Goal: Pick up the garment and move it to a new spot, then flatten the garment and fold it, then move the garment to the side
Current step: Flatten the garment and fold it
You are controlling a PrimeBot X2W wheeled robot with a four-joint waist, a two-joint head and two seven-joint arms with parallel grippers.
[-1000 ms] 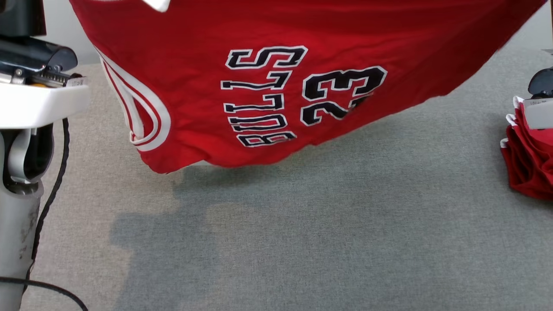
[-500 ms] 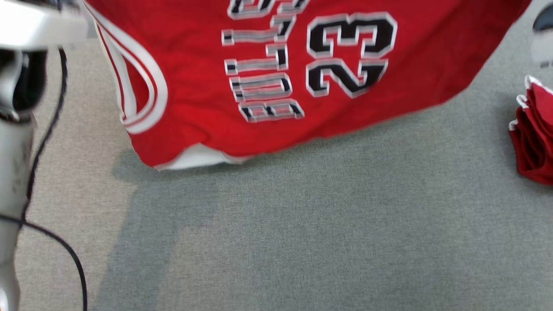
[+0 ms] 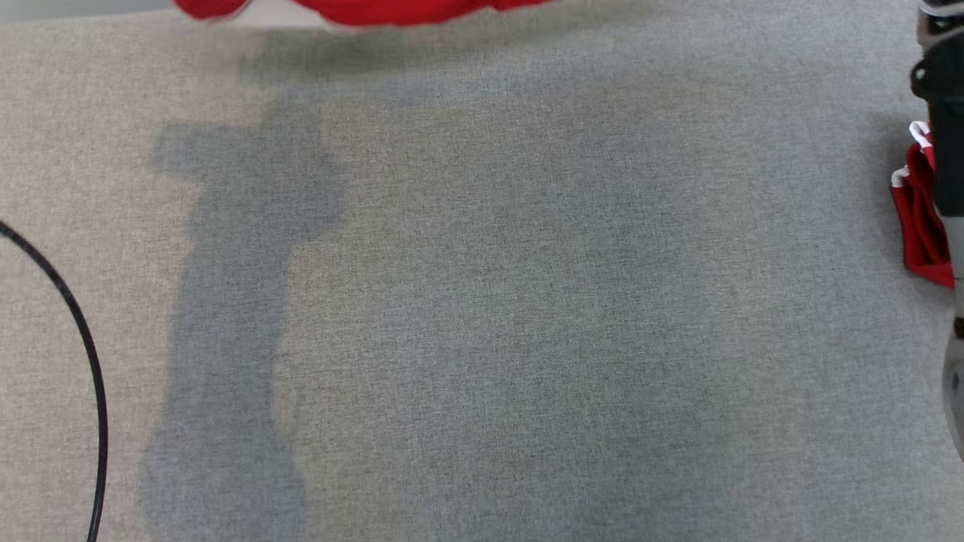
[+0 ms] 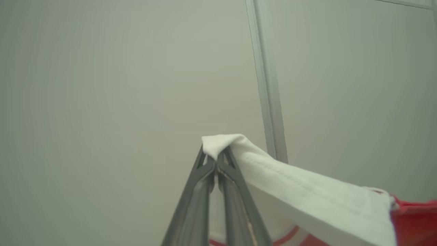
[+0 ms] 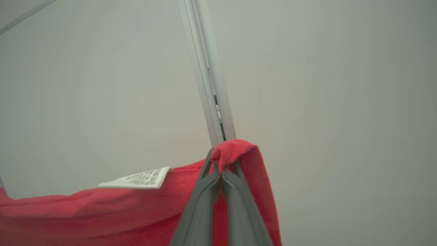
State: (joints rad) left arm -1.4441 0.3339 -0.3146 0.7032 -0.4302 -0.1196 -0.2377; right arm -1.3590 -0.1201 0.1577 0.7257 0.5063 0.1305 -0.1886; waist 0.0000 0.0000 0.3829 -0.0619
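Garment [image 3: 361, 10] over table [image 3: 527, 301] far side; cable [image 3: 85, 339] L, cloth pile [image 3: 917, 226] R.

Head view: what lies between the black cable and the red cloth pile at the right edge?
In the head view, only bare grey table cover with a shadow lies between the black cable and the red cloth pile.

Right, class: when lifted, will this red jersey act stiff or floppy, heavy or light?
Probably floppy: the jersey sags away from the right hand. Likely light: the left hand holds its white trim by one small fold, which could slip.
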